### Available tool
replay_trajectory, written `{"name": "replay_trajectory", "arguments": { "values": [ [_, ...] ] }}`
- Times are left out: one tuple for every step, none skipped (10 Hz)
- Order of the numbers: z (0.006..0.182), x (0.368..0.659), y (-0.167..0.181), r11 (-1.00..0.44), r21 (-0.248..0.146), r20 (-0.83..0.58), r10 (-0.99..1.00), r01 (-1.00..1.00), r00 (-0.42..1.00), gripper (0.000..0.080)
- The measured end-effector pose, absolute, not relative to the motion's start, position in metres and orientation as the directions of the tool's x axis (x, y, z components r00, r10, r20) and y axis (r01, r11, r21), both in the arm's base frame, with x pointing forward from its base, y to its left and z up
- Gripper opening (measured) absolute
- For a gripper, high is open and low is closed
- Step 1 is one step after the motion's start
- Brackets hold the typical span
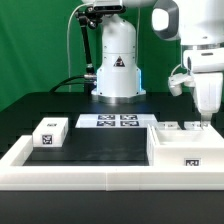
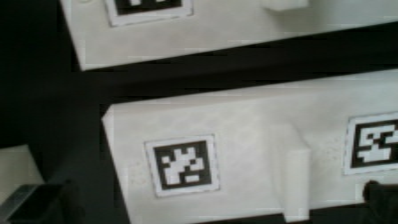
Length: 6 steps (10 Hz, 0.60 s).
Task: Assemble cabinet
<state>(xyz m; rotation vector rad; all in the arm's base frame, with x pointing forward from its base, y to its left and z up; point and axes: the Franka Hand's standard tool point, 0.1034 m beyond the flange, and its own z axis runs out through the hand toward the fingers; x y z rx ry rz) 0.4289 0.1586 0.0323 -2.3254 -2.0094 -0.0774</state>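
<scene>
The cabinet (image 1: 178,150), a large white box with a marker tag on its front, stands at the exterior view's right, with small white blocks on the table behind it. My gripper (image 1: 203,120) hangs straight down over the right block behind it, fingertips at the level of its top. In the wrist view a small white tagged block (image 2: 249,125) fills much of the lower frame. My gripper (image 2: 201,205) is open. One dark finger (image 2: 36,205) is beside the block's edge and the other (image 2: 368,195) is over the block. Nothing is held.
A lone small white tagged block (image 1: 50,132) sits at the exterior view's left. The marker board (image 1: 118,121) lies in front of the arm's base. A long white rail (image 1: 90,178) edges the table's front. Another white tagged block (image 2: 196,35) shows beyond the near one in the wrist view.
</scene>
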Motion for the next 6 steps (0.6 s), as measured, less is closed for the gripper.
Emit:
{"name": "replay_trajectory", "arguments": {
  "values": [
    [0.0324,0.43,0.1576,-0.147,-0.015,0.084,0.985,0.989,0.148,0.0796],
    [0.0319,0.4297,0.1576,-0.147,-0.016,0.084,0.985,0.989,0.148,0.0796],
    [0.0314,0.4294,0.1575,-0.148,-0.018,0.083,0.985,0.989,0.148,0.0796],
    [0.0311,0.4296,0.1572,-0.148,-0.018,0.083,0.985,0.989,0.149,0.0684],
    [0.0307,0.4293,0.1571,-0.149,-0.019,0.083,0.985,0.989,0.15,0.0549],
    [0.0275,0.4278,0.1579,-0.146,-0.024,0.085,0.985,0.989,0.148,0.0549]
  ]
}}
